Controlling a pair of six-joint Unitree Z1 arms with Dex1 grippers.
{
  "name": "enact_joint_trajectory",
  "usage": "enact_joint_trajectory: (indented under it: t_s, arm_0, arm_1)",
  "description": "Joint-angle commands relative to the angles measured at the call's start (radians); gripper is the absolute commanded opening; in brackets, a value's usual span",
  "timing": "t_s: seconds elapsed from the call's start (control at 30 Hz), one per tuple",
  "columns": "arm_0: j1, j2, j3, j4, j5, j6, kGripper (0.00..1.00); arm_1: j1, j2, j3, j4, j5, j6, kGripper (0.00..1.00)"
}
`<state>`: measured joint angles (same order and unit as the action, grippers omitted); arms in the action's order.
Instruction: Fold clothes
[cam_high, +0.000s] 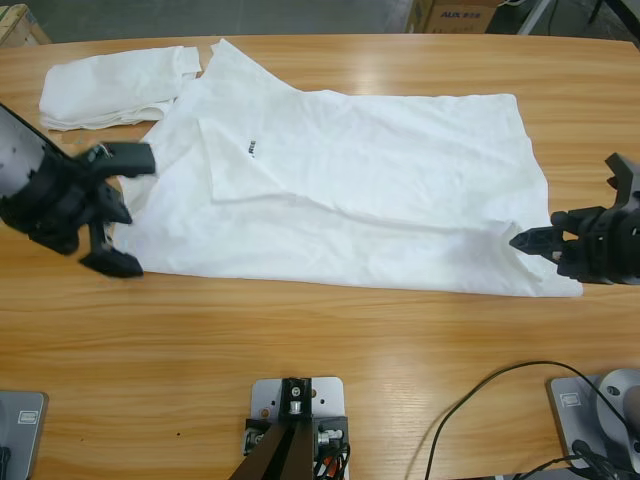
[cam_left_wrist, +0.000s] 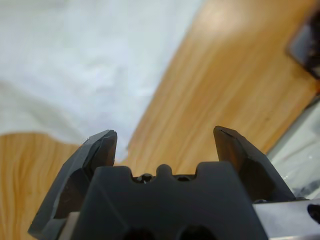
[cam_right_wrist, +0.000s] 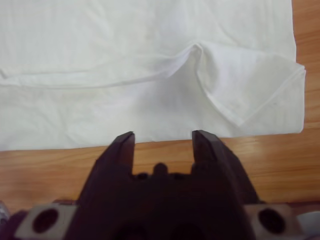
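A white T-shirt (cam_high: 380, 190) with small black lettering (cam_high: 250, 148) lies spread across the wooden table (cam_high: 300, 340), one side folded over its middle. My left gripper (cam_high: 125, 210) stands open wide at the shirt's left edge, holding nothing. In the left wrist view the shirt (cam_left_wrist: 75, 60) lies ahead and to the left of the open left gripper (cam_left_wrist: 165, 137). My right gripper (cam_high: 515, 240) points at the shirt's lower right corner. The right wrist view shows the right gripper (cam_right_wrist: 162, 137) open just short of the shirt's edge (cam_right_wrist: 125, 60), where a raised fold runs.
A folded white bundle (cam_high: 110, 90) lies at the table's far left, touching the shirt's sleeve. A cardboard box (cam_high: 455, 15) stands beyond the far edge. A black cable (cam_high: 470, 410) loops over the near right of the table.
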<state>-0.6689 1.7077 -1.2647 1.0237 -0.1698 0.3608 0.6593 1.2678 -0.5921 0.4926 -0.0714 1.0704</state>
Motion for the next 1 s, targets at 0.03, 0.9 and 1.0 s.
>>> enact_joint_trajectory:
  t_s: [0.03,0.9,1.0]
  arm_0:
    - [-0.017,0.094,0.167,-0.185,-0.036,-0.006,0.734]
    - [0.026,0.242,0.138,-0.330,-0.004,-0.210,0.734]
    - [0.026,0.251,0.135,-0.330,-0.001,-0.210,0.734]
  arm_1:
    - [0.011,0.041,0.007,-0.005,-0.033,-0.018,0.470]
    - [-0.091,0.352,0.058,-0.149,0.034,0.068,0.000]
    - [-0.094,0.355,0.054,-0.137,0.012,0.070,0.000]
